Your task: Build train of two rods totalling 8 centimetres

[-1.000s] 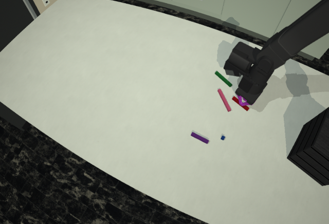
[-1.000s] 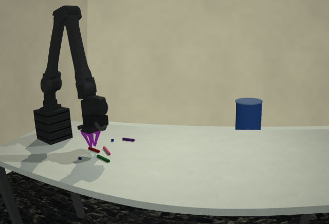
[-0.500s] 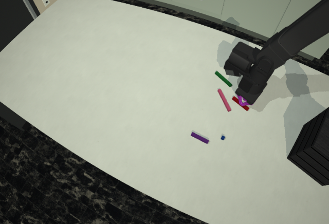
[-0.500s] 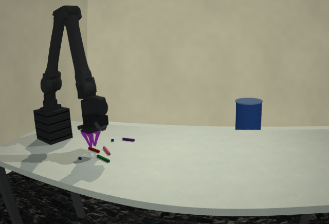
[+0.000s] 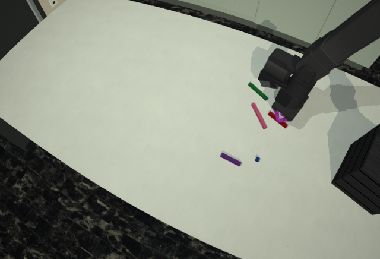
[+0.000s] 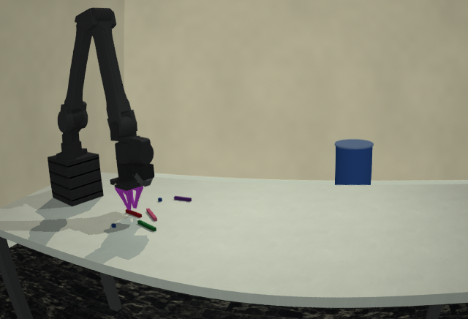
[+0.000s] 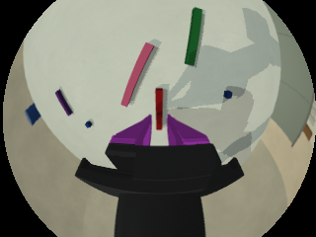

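Observation:
My gripper point(image 5: 279, 120) point(image 6: 131, 208) point(image 7: 159, 118) is open, its magenta fingers slightly apart and pointing down just above the red rod point(image 5: 284, 125) point(image 6: 134, 213) point(image 7: 159, 99). The red rod lies flat, in line with the gap between the fingers. One blue rod point(image 5: 257, 159) point(image 6: 159, 199) point(image 7: 89, 123) lies near one end of the purple rod point(image 5: 230, 159) point(image 6: 182, 198) point(image 7: 64, 103), with a gap. A second blue rod point(image 6: 113, 225) point(image 7: 227, 94) lies apart on the red rod's other side; the arm hides it in the top view.
The pink rod point(image 5: 259, 115) point(image 6: 151, 214) point(image 7: 137, 74) lies slanted beside the red one. The green rod point(image 5: 257, 91) point(image 6: 146, 225) point(image 7: 194, 37) lies beyond. The dark stepped arm base point(image 5: 362, 170) point(image 6: 75, 179) and a blue cylinder point(image 6: 353, 164) stand farther off.

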Robot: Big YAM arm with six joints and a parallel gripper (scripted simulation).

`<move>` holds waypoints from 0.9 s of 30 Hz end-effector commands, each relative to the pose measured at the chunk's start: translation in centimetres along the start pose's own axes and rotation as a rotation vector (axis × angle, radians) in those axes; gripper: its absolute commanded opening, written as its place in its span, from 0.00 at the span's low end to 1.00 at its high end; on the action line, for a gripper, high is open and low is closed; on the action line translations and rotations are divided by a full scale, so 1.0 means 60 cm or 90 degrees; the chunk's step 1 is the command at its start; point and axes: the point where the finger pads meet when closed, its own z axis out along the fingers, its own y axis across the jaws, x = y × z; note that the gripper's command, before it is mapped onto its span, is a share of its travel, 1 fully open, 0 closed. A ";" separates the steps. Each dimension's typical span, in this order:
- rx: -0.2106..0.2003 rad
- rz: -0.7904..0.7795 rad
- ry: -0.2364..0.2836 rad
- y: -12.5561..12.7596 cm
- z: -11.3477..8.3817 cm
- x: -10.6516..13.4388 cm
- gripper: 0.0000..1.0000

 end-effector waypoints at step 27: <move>-0.004 -0.003 -0.022 0.007 0.023 -0.022 0.23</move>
